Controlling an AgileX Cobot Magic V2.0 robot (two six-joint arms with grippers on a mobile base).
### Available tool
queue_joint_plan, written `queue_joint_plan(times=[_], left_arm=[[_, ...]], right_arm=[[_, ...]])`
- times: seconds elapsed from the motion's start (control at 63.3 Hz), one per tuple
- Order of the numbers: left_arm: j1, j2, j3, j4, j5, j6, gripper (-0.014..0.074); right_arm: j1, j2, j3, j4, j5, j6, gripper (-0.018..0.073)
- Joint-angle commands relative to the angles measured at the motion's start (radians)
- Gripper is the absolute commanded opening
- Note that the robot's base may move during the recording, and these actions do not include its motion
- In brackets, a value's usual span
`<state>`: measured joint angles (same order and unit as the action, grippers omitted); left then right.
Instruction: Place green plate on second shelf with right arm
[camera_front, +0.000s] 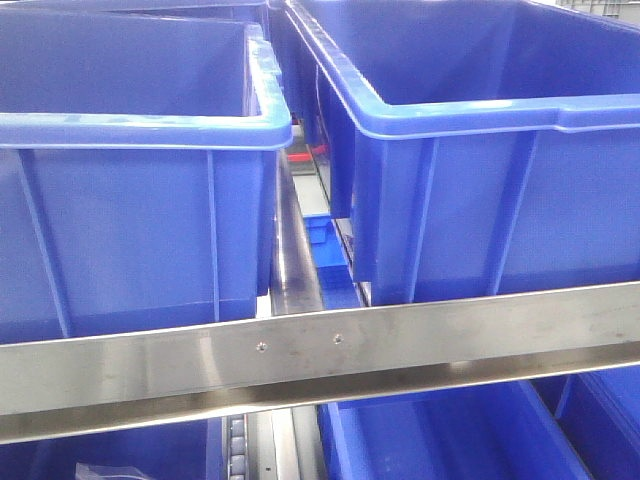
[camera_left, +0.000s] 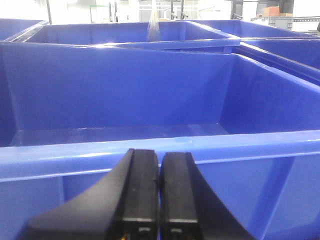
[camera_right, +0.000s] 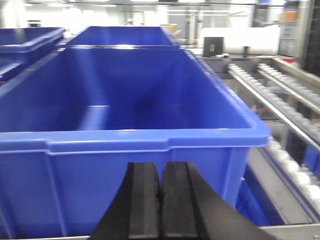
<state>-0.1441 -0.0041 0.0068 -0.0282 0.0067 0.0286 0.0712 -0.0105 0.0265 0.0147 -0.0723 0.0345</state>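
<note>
Warehouse-type racking fills every view: large blue plastic crates sit side by side on a steel-framed shelf, left crate (camera_front: 130, 200) and right crate (camera_front: 480, 150), with a brushed steel crossbar (camera_front: 320, 360) in front and more blue bins on the level below. Roller conveyor track (camera_right: 280, 100) runs off to the right in the right wrist view. No green plate shows in any view, not in a crate, on a shelf or in a gripper, so its whereabouts cannot be told. Left gripper (camera_left: 158, 175) has its black fingers pressed together with nothing between them, facing a crate whose visible floor is bare. Right gripper (camera_right: 160, 185) is likewise clenched on nothing, pointed at the rim of a blue crate (camera_right: 125, 135) with nothing in its visible interior. Progress is undecidable: the scene fits a plate yet to be fetched from out of view, or one already shelved out of view.
</note>
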Motion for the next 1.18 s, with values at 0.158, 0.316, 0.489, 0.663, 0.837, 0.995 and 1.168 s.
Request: queue_joint_plan(times=[0.158, 0.316, 0.489, 0.663, 0.837, 0.995, 1.168], left_arm=[[-0.004, -0.017, 0.04, -0.006, -0.083, -0.002, 0.013], [-0.004, -0.017, 0.04, -0.006, -0.083, -0.002, 0.013], [-0.004, -0.017, 0.04, -0.006, -0.083, -0.002, 0.013], [-0.004, -0.017, 0.04, -0.006, -0.083, -0.002, 0.013], [-0.004, -0.017, 0.04, -0.006, -0.083, -0.002, 0.013], [-0.004, -0.017, 0.04, -0.006, -0.083, -0.002, 0.013], [-0.004, -0.017, 0.04, -0.006, -0.083, -0.002, 0.013]], right_arm=[[0.001, -0.019, -0.018, -0.015, -0.173, -0.003, 0.0078], [0.001, -0.019, -0.018, -0.015, -0.158, -0.003, 0.0078], [0.001, -0.019, -0.018, -0.015, -0.175, -0.003, 0.0078], [0.001, -0.019, -0.018, -0.015, -0.175, -0.003, 0.0078], [0.001, -0.019, -0.018, -0.015, -0.175, -0.003, 0.0078], [0.001, -0.019, -0.018, -0.015, -0.175, -0.003, 0.0078], [0.001, -0.019, -0.018, -0.015, -0.175, -0.003, 0.0078]])
